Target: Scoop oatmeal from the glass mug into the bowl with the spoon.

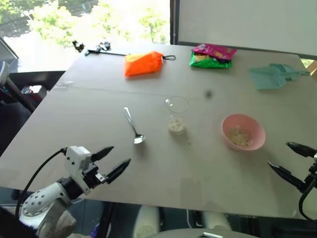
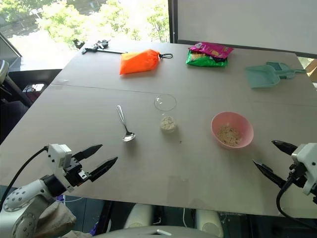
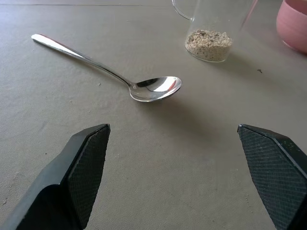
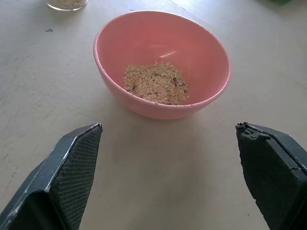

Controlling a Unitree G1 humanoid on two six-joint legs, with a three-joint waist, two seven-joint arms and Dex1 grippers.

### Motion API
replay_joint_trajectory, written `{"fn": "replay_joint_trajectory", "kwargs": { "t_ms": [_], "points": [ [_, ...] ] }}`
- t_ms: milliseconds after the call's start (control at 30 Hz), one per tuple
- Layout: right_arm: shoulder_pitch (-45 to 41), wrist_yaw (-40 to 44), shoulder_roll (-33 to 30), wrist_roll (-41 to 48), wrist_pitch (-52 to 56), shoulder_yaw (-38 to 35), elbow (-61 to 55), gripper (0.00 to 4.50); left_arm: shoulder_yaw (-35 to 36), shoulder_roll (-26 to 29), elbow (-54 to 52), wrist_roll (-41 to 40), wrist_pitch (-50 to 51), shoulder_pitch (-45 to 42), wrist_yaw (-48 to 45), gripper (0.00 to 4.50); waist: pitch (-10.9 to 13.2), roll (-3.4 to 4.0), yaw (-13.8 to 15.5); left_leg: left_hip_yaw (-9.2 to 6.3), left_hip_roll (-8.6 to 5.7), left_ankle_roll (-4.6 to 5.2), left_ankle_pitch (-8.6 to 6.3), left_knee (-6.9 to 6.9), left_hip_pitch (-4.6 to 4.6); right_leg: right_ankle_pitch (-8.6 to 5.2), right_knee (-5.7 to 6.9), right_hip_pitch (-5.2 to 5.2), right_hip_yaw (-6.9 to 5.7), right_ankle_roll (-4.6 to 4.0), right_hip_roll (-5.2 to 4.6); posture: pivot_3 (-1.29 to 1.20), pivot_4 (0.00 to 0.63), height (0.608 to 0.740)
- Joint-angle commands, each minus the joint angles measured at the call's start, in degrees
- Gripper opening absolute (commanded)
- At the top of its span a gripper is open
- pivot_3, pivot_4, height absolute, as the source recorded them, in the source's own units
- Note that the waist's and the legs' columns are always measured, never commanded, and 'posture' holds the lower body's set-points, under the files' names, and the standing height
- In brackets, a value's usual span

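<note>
Beige and matte, a wide table (image 2: 89,119) holds everything in the scene. Near its middle stands the glass mug (image 2: 166,113), upright, with a low layer of oatmeal (image 3: 208,44) in its bottom. To the robot's left of the mug lies the spoon (image 2: 124,125), flat on the table, its handle running toward the far edge and its small oval end nearest the robot. To the mug's right, well apart from it, sits the pink bowl (image 2: 232,129), with a small heap of oat flakes in it. The left gripper (image 2: 97,158) hovers over the near left part of the table, fingers spread wide and empty, aimed toward the spoon and apart from it. The right gripper (image 2: 273,157) hovers at the near right, also spread wide and empty, aimed at the bowl without touching it. Along the far edge lie an orange pouch (image 2: 138,62), a green and pink snack packet (image 2: 208,54), a teal scoop (image 2: 269,75) and a small dark object (image 2: 96,46), perhaps a clip or tool, too small to identify.
</note>
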Motion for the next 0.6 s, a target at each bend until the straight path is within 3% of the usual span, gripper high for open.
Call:
{"fn": "replay_joint_trajectory", "kwargs": {
  "t_ms": [33,200,267,400,600],
  "points": [
    [0.0,-1.4,-0.2,0.9,0.0,-1.0,-2.5,4.5,0.3,0.0,-0.8,-0.4,-0.5,-1.5,1.0,4.45,0.0,0.0,0.0,0.0,0.0,0.0,0.0,0.0,0.01,0.0,0.0,0.0,0.0,0.0,0.0,0.0,0.15,0.74],
    [0.0,-2.4,0.3,1.2,-0.5,-1.4,-1.5,4.5,0.2,-0.8,-0.6,-2.1,1.7,-5.1,3.8,4.45,0.0,0.01,0.2,-0.02,0.0,0.0,0.0,0.04,0.04,0.0,0.02,0.02,-0.01,0.0,0.03,0.0,0.15,0.74],
    [-1.2,-0.7,0.4,6.2,0.4,-2.3,-1.9,4.5,0.4,-1.2,-1.0,-2.3,2.9,-6.4,5.8,4.45,0.0,0.01,0.1,0.01,0.0,0.0,0.0,0.04,0.04,0.0,0.01,0.08,0.02,0.0,0.03,0.0,0.15,0.74],
    [-4.2,0.2,-0.9,20.5,5.1,-3.8,-8.1,4.5,1.9,-3.3,-3.2,-7.0,9.5,-15.3,16.8,4.45,0.0,0.01,0.2,-0.02,0.01,0.01,0.0,0.07,0.05,0.01,0.06,0.11,0.03,0.01,0.08,0.0,0.15,0.74],
    [-8.7,6.3,-5.0,22.2,4.1,0.4,-9.2,4.5,1.1,-1.9,-4.4,-11.2,27.1,-25.2,33.9,4.45,0.0,-0.02,0.5,-0.1,-0.04,0.01,0.01,0.15,0.18,0.01,0.22,0.23,0.03,0.02,0.16,0.0,0.15,0.74]
  ]
}}
